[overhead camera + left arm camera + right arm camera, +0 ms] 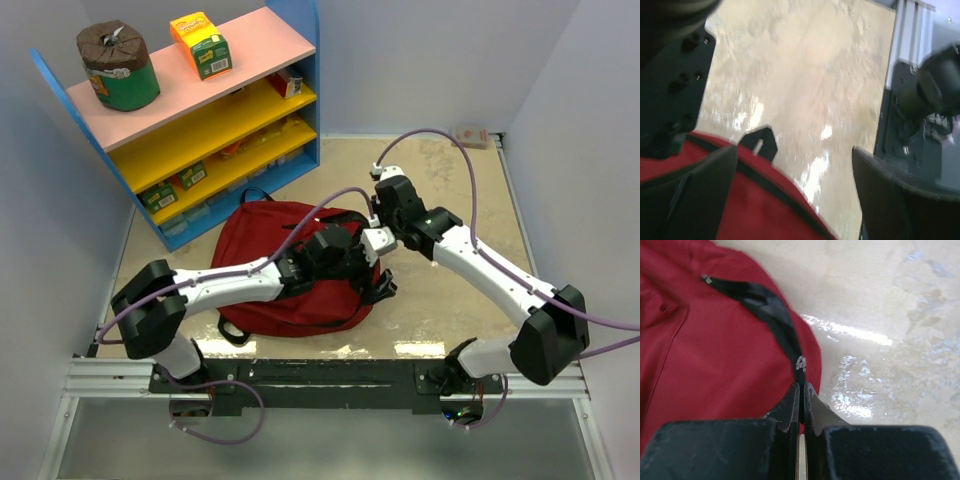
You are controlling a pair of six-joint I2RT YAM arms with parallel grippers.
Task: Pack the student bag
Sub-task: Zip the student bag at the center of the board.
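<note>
Just in front of the shelf [200, 130] lies the student bag [270, 235], where we seem to be unzipping: our right gripper [801, 390] is pinched shut at the zipper [771, 315], our left gripper [795, 172] gapes empty, and next the zipper wants a steady pull.

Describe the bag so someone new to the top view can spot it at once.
Find the blue shelf at the far left of the table. Right in front of it lies the bag, slumped on the beige top. It is the only dark-red, soft thing there, with black straps and zips, and it is much bigger than the boxes on the shelf.
</note>
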